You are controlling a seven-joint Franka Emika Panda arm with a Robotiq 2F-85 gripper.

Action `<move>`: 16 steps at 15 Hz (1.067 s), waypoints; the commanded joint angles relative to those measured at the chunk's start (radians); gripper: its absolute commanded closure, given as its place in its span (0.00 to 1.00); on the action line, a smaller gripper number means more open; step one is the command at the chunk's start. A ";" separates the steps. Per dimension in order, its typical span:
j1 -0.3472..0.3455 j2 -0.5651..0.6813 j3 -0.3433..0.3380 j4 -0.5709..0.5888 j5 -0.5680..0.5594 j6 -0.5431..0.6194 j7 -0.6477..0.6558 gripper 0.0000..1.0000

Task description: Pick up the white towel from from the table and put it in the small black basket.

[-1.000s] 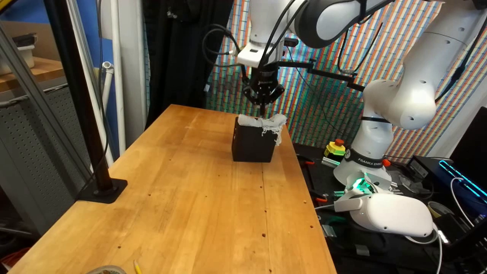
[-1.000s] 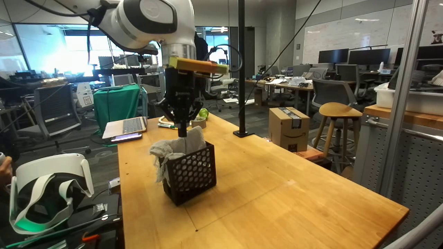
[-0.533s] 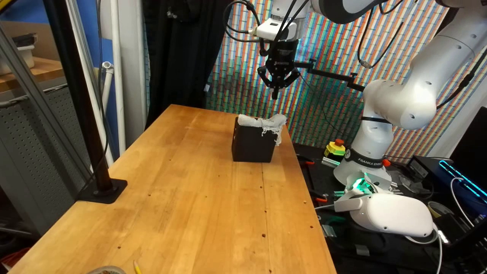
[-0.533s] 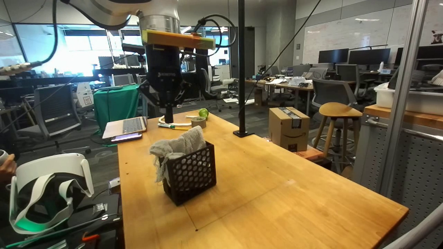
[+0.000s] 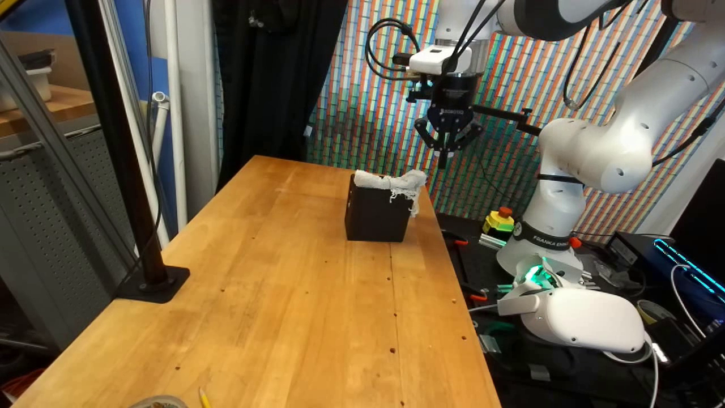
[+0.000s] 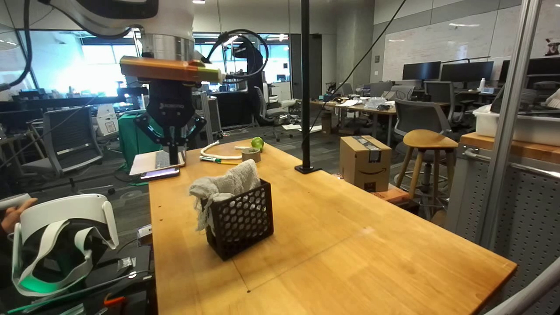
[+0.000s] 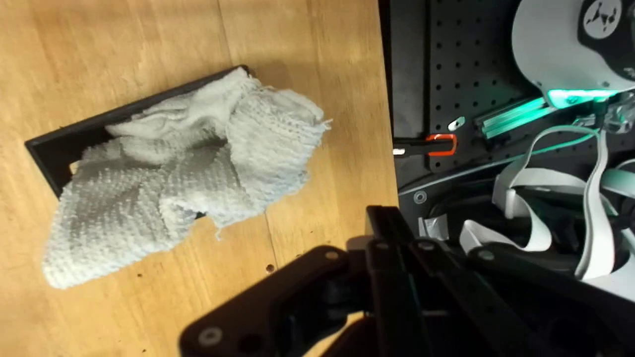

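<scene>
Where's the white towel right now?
In the wrist view, on the picture's left side, the white towel lies bunched in the small black basket on the table, with parts hanging out over the sides.

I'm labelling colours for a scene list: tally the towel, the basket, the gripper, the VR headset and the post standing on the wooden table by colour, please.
White: 2 (towel, headset)
Black: 3 (basket, gripper, post)
Total: 5
</scene>
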 commanded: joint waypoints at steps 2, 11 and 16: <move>0.054 -0.112 0.038 -0.143 -0.001 0.221 0.175 0.96; 0.011 -0.013 0.091 -0.204 -0.329 0.498 0.434 0.96; -0.009 0.022 0.076 -0.188 -0.453 0.473 0.523 0.96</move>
